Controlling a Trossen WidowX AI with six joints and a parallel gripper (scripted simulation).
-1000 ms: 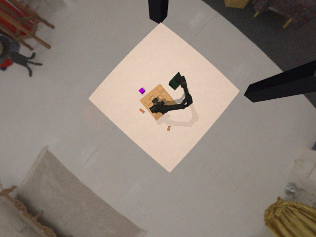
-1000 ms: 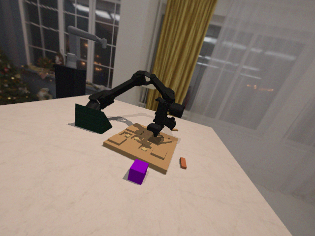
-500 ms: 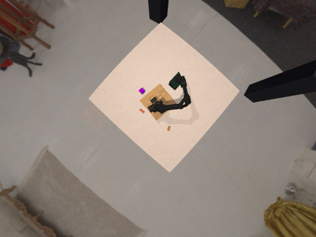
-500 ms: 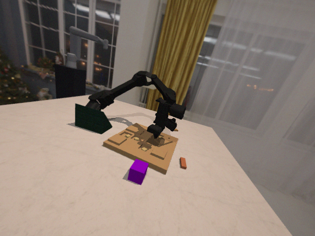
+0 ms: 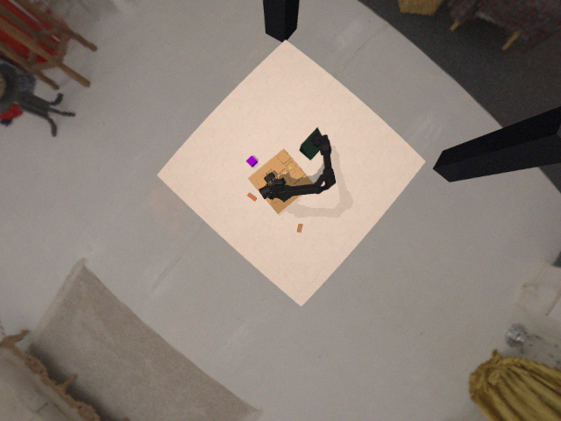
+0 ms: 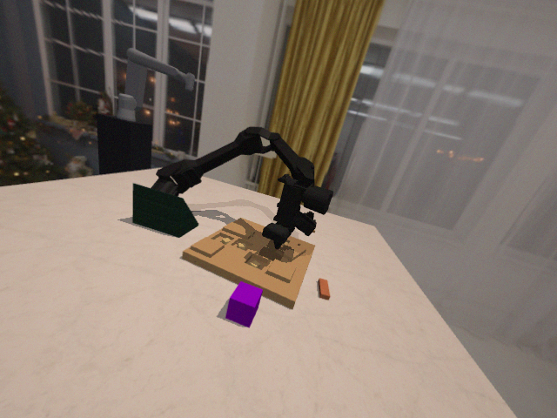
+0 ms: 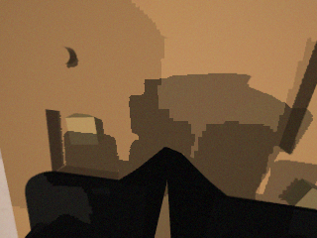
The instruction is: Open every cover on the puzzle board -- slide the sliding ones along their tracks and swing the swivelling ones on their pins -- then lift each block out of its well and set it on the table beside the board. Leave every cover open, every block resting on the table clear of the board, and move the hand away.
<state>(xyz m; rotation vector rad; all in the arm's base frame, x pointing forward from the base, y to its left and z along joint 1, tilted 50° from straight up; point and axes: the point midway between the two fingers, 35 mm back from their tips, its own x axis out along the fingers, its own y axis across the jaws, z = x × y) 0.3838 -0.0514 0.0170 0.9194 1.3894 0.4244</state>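
The tan puzzle board (image 5: 291, 160) (image 6: 213, 257) (image 7: 228, 35) lies near the middle of the table. My gripper (image 6: 275, 243) (image 7: 169, 154) is shut and empty, with its tips pointing down just above the board's middle. In the wrist view an open well with a pale yellowish block (image 7: 81, 126) lies to the left of the fingertips, and a dark cover pin (image 7: 71, 57) sits further off. A purple cube (image 5: 252, 160) (image 6: 244, 303) rests on the table beside the board. A small orange block (image 5: 251, 196) (image 6: 324, 288) lies off another side, and a second orange block (image 5: 299, 227) lies further out.
The arm's dark green base (image 5: 310, 144) (image 6: 159, 210) stands just behind the board. Two black posts (image 5: 280, 17) (image 5: 498, 149) stand just outside the table's corners. The table edge (image 6: 432, 310) falls away on the right in the exterior view.
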